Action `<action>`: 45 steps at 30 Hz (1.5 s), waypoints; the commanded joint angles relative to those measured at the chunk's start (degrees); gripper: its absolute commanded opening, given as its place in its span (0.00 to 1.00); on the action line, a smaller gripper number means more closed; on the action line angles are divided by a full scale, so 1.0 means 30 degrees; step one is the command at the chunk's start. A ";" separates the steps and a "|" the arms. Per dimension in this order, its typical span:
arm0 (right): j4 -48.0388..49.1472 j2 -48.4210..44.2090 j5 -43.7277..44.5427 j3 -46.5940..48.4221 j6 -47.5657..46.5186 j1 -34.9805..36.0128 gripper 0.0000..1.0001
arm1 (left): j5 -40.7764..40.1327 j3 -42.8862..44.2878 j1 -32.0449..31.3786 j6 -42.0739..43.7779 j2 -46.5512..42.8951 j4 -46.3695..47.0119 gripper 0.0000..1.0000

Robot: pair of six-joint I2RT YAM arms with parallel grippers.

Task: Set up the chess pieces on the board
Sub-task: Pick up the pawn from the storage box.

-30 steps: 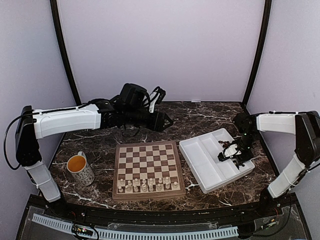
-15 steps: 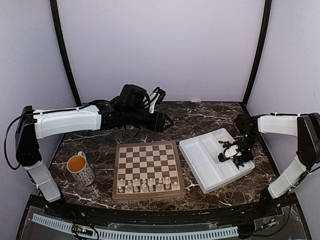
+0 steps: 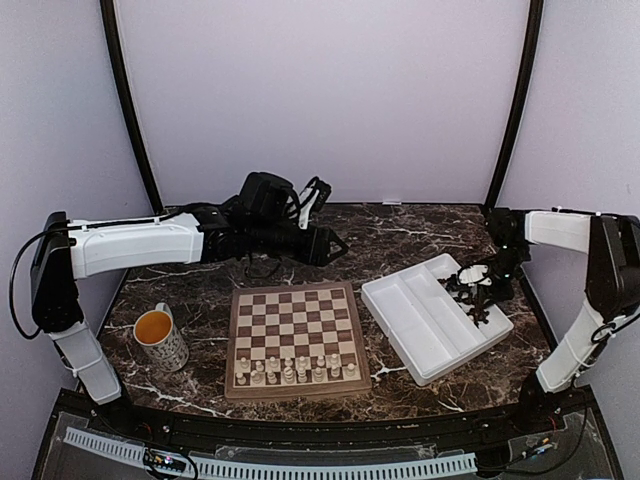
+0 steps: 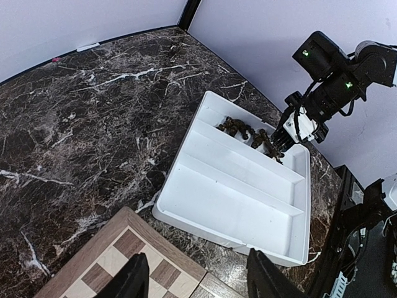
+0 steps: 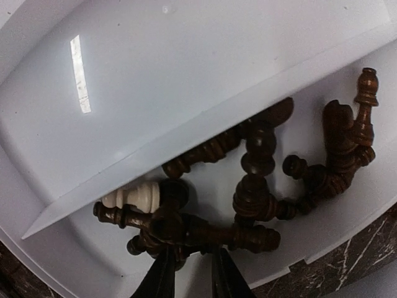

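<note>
Nearest you, the board [image 3: 297, 340] sits at the middle of the tabletop [image 3: 200, 290]. Its two nearest rows are lined with the pale pieces [image 3: 295, 370], while the far rows carry nothing. So judge the pale side done and the dark side not yet begun.

A mug [image 3: 160, 338] with an orange interior stands just left of the board, apart from it. Keep it out of any sweep.

To the right of the board lies the white tray [image 3: 415, 320], angled. The dark pieces [image 5: 251, 198] are heaped in its far right compartment, tangled and lying on their sides. One stray pale piece [image 5: 132, 196] lies among them.

Your right arm [image 3: 560, 230] reaches down into that heap. In its wrist view the right jaws stand only a narrow gap apart, with a dark piece right at their tips. Whether they actually grip it, you cannot tell from here. The step in hand looks like picking the first dark piece.

Next, confirm a single piece comes away, not a cluster. Lift it above the tray wall, carry it left to the board's far rows, and stand it upright on its square.

Farthest out, your left arm [image 3: 130, 245] hangs above the tabletop beyond the board, its left jaws open and holding nothing.
</note>
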 commanded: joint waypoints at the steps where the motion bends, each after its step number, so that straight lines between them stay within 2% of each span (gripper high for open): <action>1: -0.1306 -0.0042 -0.1219 0.0372 0.0388 -0.0196 0.25 | 0.0345 -0.0214 0.0075 -0.0042 -0.0538 0.0703 0.55; 8: -0.1782 -0.1447 -0.1799 -0.0505 -0.0756 0.0239 0.32 | 0.0392 -0.0108 0.0095 0.0049 -0.0524 0.0685 0.56; 16: -0.0919 -0.1980 -0.0601 -0.1891 -0.0996 0.2053 0.31 | 0.0346 -0.0093 0.0090 -0.0090 -0.0557 0.0690 0.56; 23: -0.0189 -0.0703 0.0262 -0.1061 -0.0850 0.1899 0.28 | 0.0286 -0.0028 0.0072 -0.0125 -0.0641 0.0536 0.56; 36: -0.1403 -0.1190 0.0761 -0.0140 -0.2019 0.1793 0.30 | 0.0422 0.0466 0.0075 -0.0067 -0.0275 0.0312 0.56; 45: 0.1078 -0.0589 0.1534 -0.1441 -0.2521 0.1885 0.33 | 0.0382 0.0246 0.0078 -0.0037 -0.0416 0.0341 0.56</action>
